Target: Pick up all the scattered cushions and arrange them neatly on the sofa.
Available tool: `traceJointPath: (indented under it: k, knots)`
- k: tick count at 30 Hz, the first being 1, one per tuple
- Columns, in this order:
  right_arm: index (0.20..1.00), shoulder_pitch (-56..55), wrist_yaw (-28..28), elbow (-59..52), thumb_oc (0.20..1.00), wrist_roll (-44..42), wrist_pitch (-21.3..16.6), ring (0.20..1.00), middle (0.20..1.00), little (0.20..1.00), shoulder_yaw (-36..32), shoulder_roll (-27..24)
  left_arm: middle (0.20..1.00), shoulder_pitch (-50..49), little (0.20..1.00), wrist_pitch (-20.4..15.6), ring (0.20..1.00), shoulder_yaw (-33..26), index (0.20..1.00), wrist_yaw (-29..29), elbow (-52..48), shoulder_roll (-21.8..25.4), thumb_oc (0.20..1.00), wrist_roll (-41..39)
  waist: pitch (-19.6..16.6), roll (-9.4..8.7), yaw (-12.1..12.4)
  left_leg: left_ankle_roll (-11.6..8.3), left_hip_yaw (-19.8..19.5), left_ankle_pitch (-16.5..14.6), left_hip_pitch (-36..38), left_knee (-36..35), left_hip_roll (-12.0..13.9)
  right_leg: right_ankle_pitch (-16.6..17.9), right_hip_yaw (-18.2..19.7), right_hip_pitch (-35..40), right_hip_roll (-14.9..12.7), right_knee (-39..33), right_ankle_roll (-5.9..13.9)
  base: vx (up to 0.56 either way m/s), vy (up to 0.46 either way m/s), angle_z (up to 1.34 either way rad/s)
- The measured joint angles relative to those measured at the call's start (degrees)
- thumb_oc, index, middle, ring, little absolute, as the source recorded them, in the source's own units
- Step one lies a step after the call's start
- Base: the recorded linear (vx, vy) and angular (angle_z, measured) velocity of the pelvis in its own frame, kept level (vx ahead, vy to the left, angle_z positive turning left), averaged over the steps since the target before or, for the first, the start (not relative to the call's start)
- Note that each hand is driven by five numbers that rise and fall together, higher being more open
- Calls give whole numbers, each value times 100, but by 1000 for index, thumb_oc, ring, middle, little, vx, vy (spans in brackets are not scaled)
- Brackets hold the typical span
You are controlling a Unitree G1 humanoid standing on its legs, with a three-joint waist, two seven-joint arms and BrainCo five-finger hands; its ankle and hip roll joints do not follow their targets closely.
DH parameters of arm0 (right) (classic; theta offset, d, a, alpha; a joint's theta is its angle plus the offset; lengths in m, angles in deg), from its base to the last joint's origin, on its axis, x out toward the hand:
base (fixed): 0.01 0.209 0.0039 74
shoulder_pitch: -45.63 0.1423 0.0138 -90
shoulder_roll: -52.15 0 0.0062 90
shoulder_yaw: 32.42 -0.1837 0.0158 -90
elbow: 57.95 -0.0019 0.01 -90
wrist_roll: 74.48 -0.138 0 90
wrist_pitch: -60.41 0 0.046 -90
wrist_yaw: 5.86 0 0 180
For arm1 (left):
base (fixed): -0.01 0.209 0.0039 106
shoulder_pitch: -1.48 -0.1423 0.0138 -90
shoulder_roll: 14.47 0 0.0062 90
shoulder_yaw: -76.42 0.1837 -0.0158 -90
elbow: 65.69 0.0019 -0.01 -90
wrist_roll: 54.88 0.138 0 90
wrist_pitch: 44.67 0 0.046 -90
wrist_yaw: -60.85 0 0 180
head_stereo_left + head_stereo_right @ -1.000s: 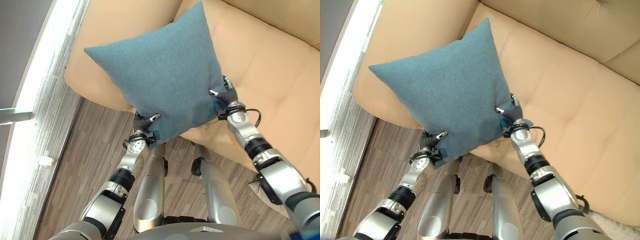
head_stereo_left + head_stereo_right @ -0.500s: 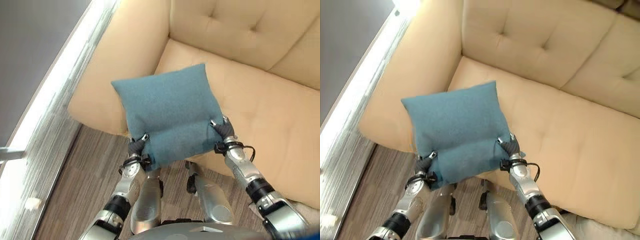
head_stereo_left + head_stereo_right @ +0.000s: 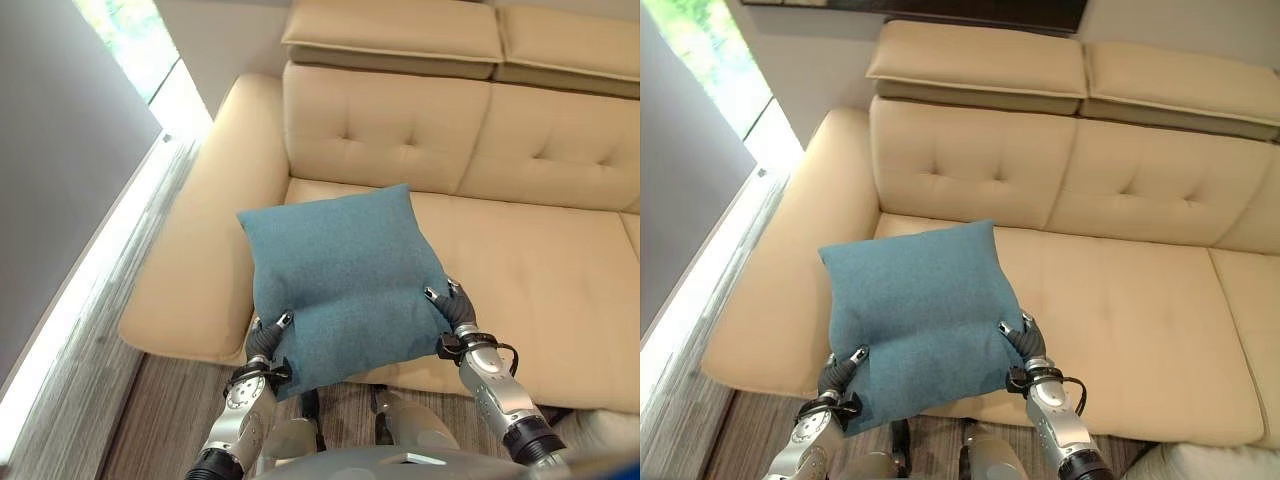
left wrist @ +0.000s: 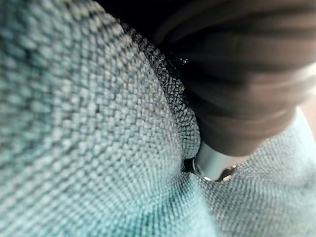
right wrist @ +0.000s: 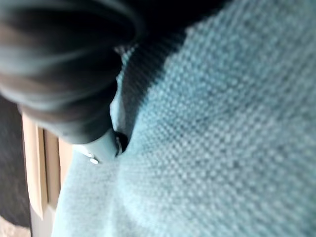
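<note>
Left eye view, item one: teal cushion (image 3: 340,280), held flat in the centre of the frame, hanging over the front of the seat at the sofa (image 3: 560,250)'s left end, beside its broad armrest (image 3: 190,270).

Item two: left hand (image 3: 264,338), lower centre-left, fingers curled into the cushion's near left corner, gripping it.

Item three: right hand (image 3: 452,312), lower centre-right, fingers and thumb pinching the cushion's near right edge. Both wrist views confirm a digit dug into the teal weave.

Step in hand, by judgement: carrying the cushion to the sofa, placement not yet done. Next move likely calls for a forward reach with both arms level, setting the cushion down against the tufted backrest (image 3: 390,130), then loosening both grips together so it does not tip.

Change from the earlier frames: the whole picture has shifted, the camera having lifted to take in the backrest and headrests (image 3: 395,32), where formerly mostly seat and floor appeared. The cushion sits smaller and lower in frame; both grips have closed further at the same corners.
</note>
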Motion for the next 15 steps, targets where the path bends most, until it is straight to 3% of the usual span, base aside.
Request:
traceJointPath:
  k: [4, 6, 10, 11, 13, 15]
  knots:
    - [200, -134, -25, -191, 200, 266, 81, 200, 200, 200, -142, -28, 200, -35, 200, 128, 200, 15, 200, 156, -191, 132, 200, 267, -86, -6, -145, 133, 594, -116, 168, -15, -115, -137, 189, -90, -139, -12, 151, -43, 139, -68]
    - [200, -198, -24, -232, 200, 369, 103, 200, 200, 200, -212, -4, 200, -9, 200, 134, 200, -2, 200, 198, -313, 198, 200, 449, -120, -25, -88, 187, 853, -132, 197, 14, -106, -148, -130, -182, -192, 238, 269, -29, 78, -51]
    - [200, -216, -21, -257, 200, 525, 106, 200, 200, 200, -215, -14, 200, -10, 200, 159, 200, -2, 200, 229, -318, 274, 200, 497, -140, 34, -109, 171, 990, -214, 416, 13, -137, -151, -590, -142, -348, 324, 272, 0, -7, -23]
    - [200, -214, -21, -256, 200, 609, 109, 200, 200, 200, -214, -8, 200, -17, 200, 159, 200, -7, 200, 228, -326, 254, 200, 497, -141, 41, -46, 164, 1029, -218, 448, 14, -92, -183, -1058, -107, -438, 315, 240, 24, -92, -10]
    - [200, -227, -23, -258, 200, 674, 127, 200, 200, 200, -223, -15, 200, -66, 200, 171, 200, 4, 200, 229, -325, 247, 200, 500, -143, 44, -41, 98, 978, -251, 549, 14, -40, -151, -1505, -11, -500, 345, 237, 23, -93, 6]
    - [200, -241, -17, -327, 200, 743, 134, 200, 200, 200, -268, -83, 200, -62, 200, 184, 200, 3, 200, 228, -325, 169, 200, 501, -156, 95, -37, 28, 819, -259, 529, 13, 7, -103, -1520, 88, -425, 273, 215, 53, -183, 25]
